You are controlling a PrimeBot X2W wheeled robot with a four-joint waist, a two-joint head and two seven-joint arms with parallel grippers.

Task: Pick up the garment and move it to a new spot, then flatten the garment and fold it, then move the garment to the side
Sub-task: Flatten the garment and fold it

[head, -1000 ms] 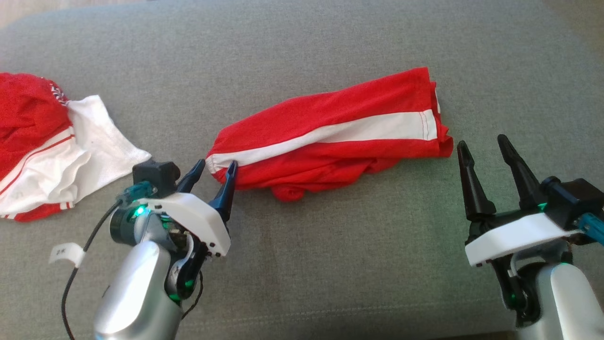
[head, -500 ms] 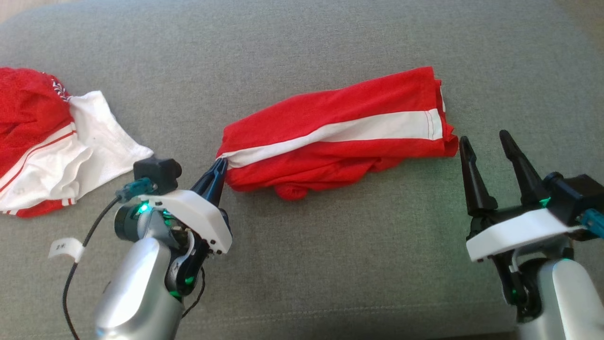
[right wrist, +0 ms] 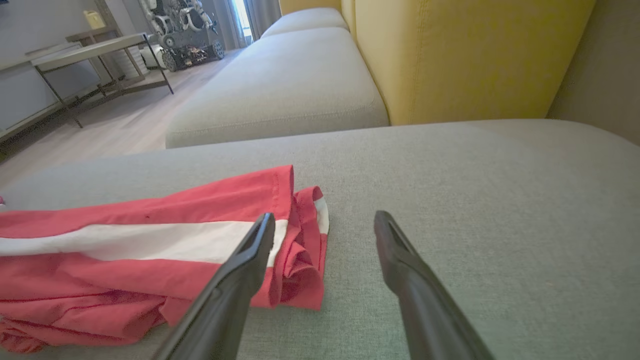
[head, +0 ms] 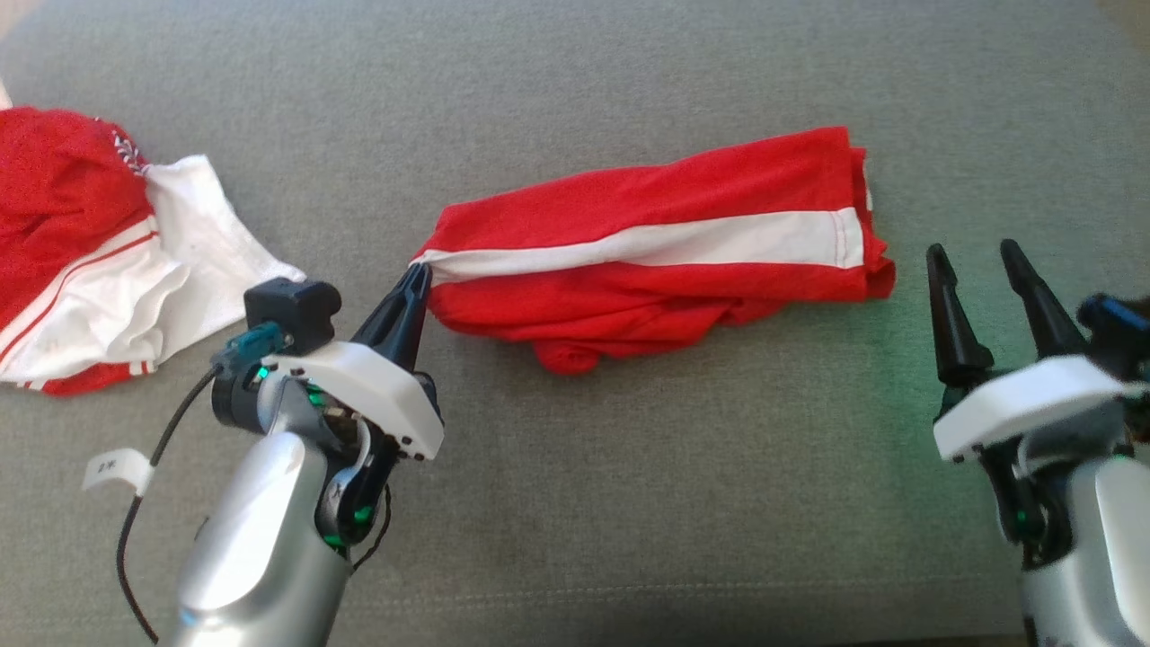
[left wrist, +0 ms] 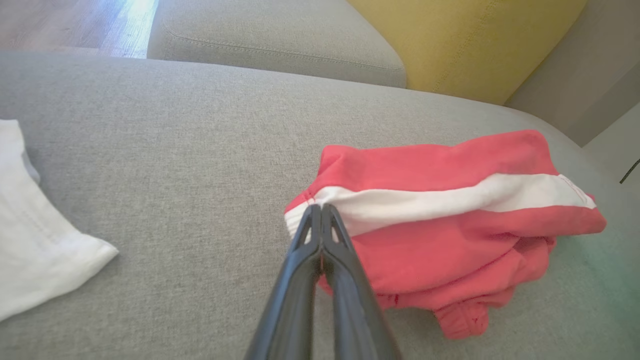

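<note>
We see the red garment (head: 656, 261) lying near the middle of the grey cushion (head: 629, 503), folded into a long bundle that runs from 9 o'clock to 3 o'clock, its 3 o'clock end sitting a little farther up the head view; a white stripe runs along its length, and a small red lump of cloth pokes out from its 6 o'clock edge.

At the bundle's 9 o'clock end the left hand (head: 415, 274) has its two dark fingers pressed together, pinching the tip of the cloth just where the white stripe ends; in the left wrist view the closed fingers overlap that white band and no gap shows between them; the fabric there is drawn to a point toward the fingertips.

The right hand (head: 975, 252) stands at about 4 o'clock from the garment's far end, near it but apart; its fingers are spread wide and hold nothing; in the right wrist view one finger crosses in front of the garment's hemmed end, the other lies over bare cushion.

Well off at 9 o'clock from the garment lies a second red and white cloth (head: 90, 261), crumpled at the cushion's edge; behind the cushion, at 12 o'clock in the right wrist view, rises a yellow backrest (right wrist: 475, 55), with another grey seat (right wrist: 280, 95) beside it.
</note>
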